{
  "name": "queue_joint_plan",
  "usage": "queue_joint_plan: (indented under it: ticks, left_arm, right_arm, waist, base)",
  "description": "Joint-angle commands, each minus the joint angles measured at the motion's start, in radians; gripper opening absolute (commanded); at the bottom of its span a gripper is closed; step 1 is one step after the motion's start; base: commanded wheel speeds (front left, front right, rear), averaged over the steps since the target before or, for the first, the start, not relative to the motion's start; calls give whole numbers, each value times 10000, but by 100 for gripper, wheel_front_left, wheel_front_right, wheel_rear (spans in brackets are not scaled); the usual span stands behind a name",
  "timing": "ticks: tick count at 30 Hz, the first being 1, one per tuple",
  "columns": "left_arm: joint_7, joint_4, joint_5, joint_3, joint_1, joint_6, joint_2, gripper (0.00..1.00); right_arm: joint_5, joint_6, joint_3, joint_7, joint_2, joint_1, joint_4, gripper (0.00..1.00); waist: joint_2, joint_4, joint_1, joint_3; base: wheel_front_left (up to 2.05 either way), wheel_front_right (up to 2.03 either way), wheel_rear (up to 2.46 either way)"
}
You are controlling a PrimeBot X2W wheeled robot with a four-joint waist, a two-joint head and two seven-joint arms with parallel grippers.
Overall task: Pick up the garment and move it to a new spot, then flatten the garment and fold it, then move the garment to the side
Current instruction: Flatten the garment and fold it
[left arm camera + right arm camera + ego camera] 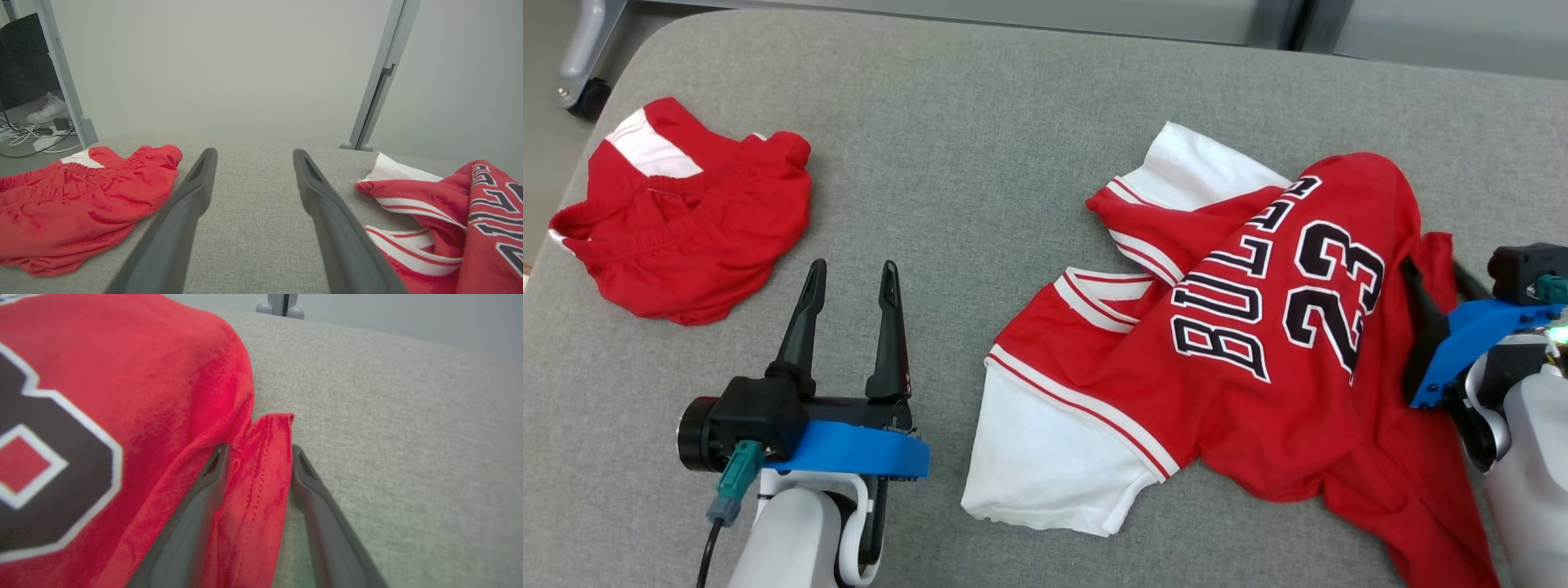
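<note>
This looks like a lab or test booth: plain grey screens [245, 61] on metal posts [382, 81] stand just beyond the left pincer [254, 152] and its padded grey table [253, 228]. Off to that pincer's left, loose cables [24, 136] and a white shoe [47, 110] lie on the floor [12, 161].

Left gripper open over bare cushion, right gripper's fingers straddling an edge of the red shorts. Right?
Not the shorts: the right wrist view shows the right gripper straddling a red edge of the jersey. The shorts lie further left, past the left gripper, which is open over bare cushion.
</note>
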Motion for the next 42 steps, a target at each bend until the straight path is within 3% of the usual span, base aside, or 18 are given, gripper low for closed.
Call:
queue_joint_plan:
  ticks: [1, 8, 14, 22, 30, 42]
  left_arm:
    - [-27, 3, -10, -38, -173, 47, -8, 100]
    - [-29, 143, 81, 77, 194, 71, -8, 100]
    - [-27, 207, 214, 334, 557, -94, -6, 100]
    - [-27, 259, 275, 467, 834, -187, -6, 100]
    - [-29, 219, 240, 453, 1010, -201, -7, 100]
    - [-29, 196, 164, 438, 799, -191, -7, 100]
  right_arm:
    - [20, 7, 53, -46, 45, -74, 96, 0]
    - [443, 5, 325, -1111, -35, 83, 76, 0]
    - [1366, 5, 465, -1476, -74, 282, -964, 0]
    - [2159, 5, 320, -545, -446, 576, -3507, 0]
    - [2123, 5, -627, 179, -270, 1098, -5700, 0]
    - [1190, 5, -1007, 796, -242, 929, -6398, 0]
  waist:
    - [0, -9, -1, -16]
    - [0, -252, -1, -549]
    - [0, -701, -1, -1188]
    - [0, -1023, -1, -1730]
    - [0, -998, -1, -1929]
    - [0, -808, -1, -1761]
  base:
    - [0, 0, 0]
    - [0, 0, 0]
    - [0, 0, 0]
    - [0, 0, 0]
    - [0, 0, 0]
    - [0, 0, 0]
